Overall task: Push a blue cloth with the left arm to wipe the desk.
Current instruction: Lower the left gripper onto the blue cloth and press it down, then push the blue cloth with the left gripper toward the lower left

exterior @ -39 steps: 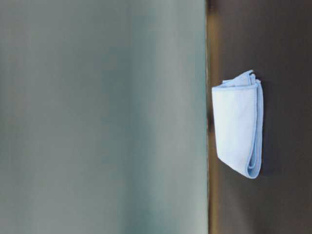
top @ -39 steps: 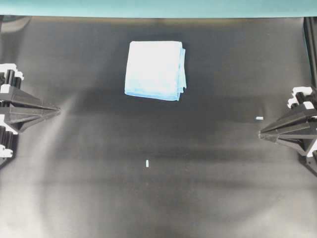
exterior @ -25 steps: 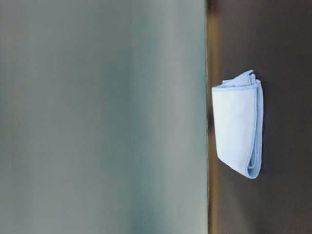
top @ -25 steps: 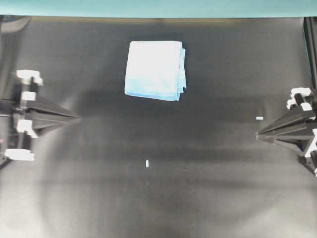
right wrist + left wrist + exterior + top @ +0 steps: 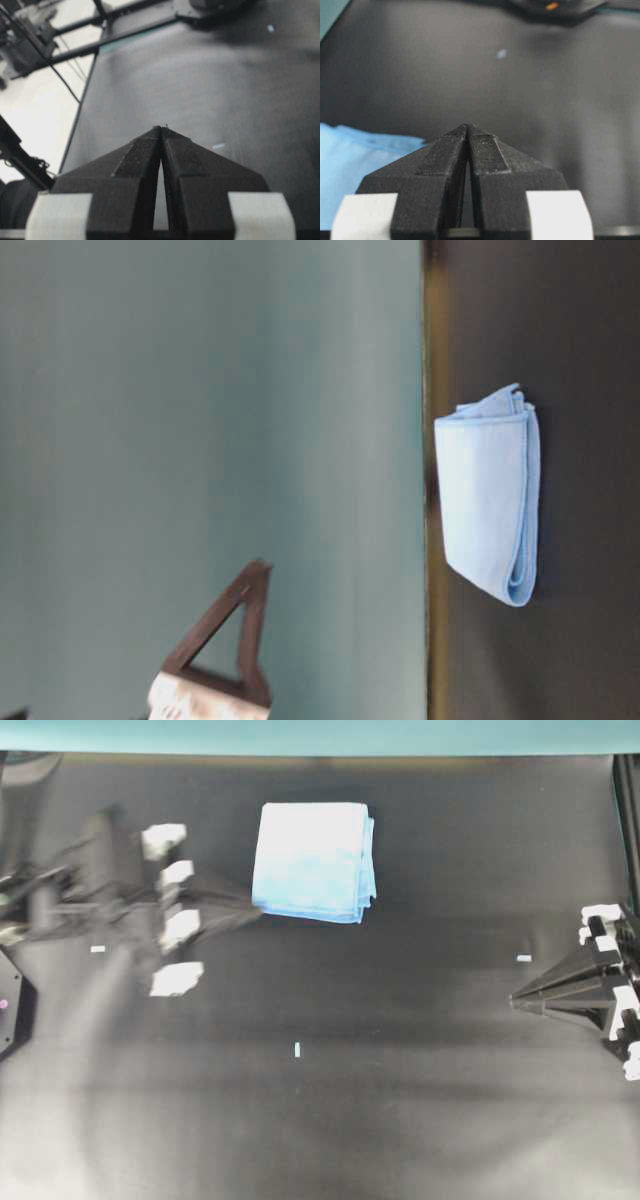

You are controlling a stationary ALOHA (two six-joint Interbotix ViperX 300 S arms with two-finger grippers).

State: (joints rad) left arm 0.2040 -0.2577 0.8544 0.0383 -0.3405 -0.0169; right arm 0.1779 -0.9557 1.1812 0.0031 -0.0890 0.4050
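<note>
1. Light-blue folded cloth: the blue cloth point(image 5: 315, 861) lies flat on the desk point(image 5: 400, 1100), near the teal strip point(image 5: 320, 735) along the far edge.
2. Left gripper point(image 5: 255, 910): jaws pressed together, holding nothing; tip high above the desk, not touching the cloth.
3. Method, as judged: bring the closed wedge low, meet the cloth's left side squarely rather than its corner, and push evenly so the layers slide without unfolding.
4. Right gripper point(image 5: 515, 1003): closed, empty, well right of the cloth.
5. White tape marks point(image 5: 298, 1050): small, flat, nearer than the cloth; no obstruction.
</note>
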